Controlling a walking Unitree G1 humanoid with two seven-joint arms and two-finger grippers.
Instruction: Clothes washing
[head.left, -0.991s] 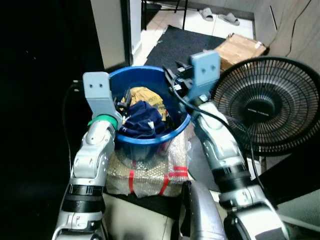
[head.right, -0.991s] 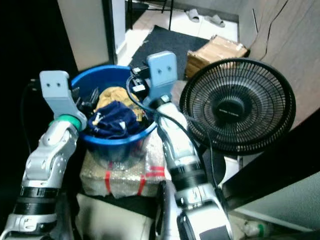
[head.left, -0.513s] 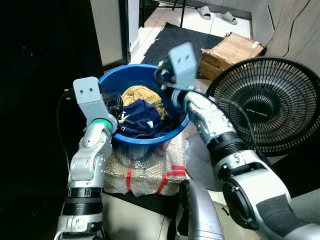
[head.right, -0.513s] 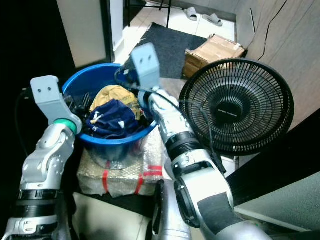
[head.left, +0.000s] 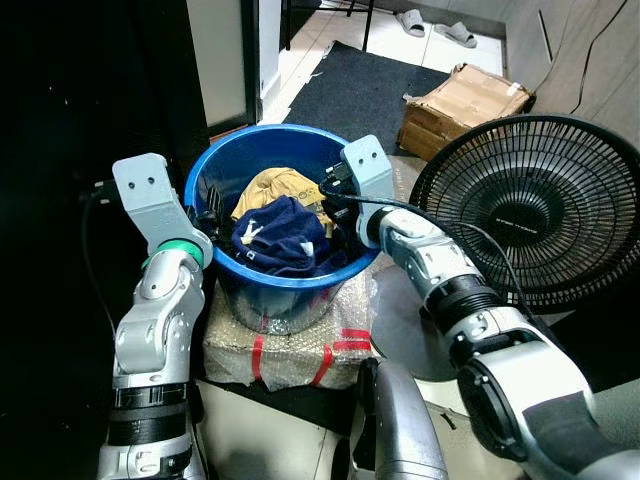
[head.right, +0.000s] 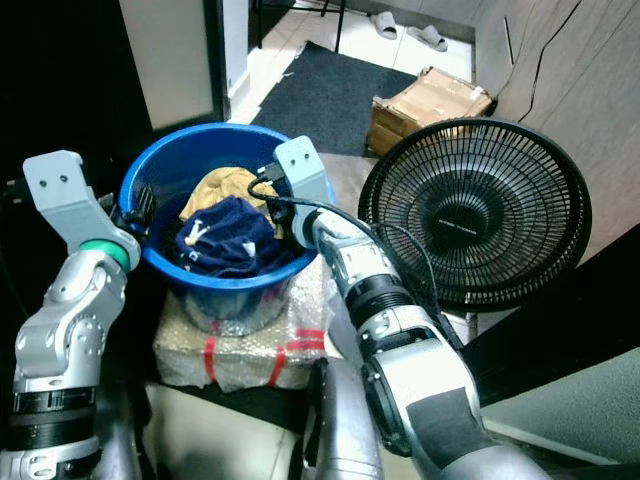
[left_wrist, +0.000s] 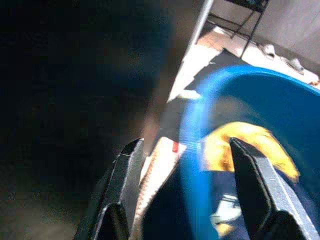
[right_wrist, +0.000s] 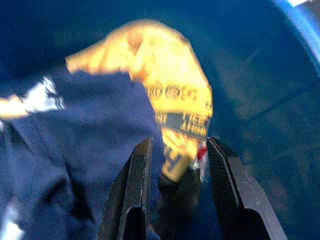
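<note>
The right claw has dipped into the blue basin, spread around the yellow garment beside the navy shirt; the left claw, spread, straddles the basin's rim.

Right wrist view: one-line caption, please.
Open right tool reaches into the blue tub, over yellow cloth and navy cloth.

Clothes crowd the blue basin, and a fan stands clear to its right.
</note>
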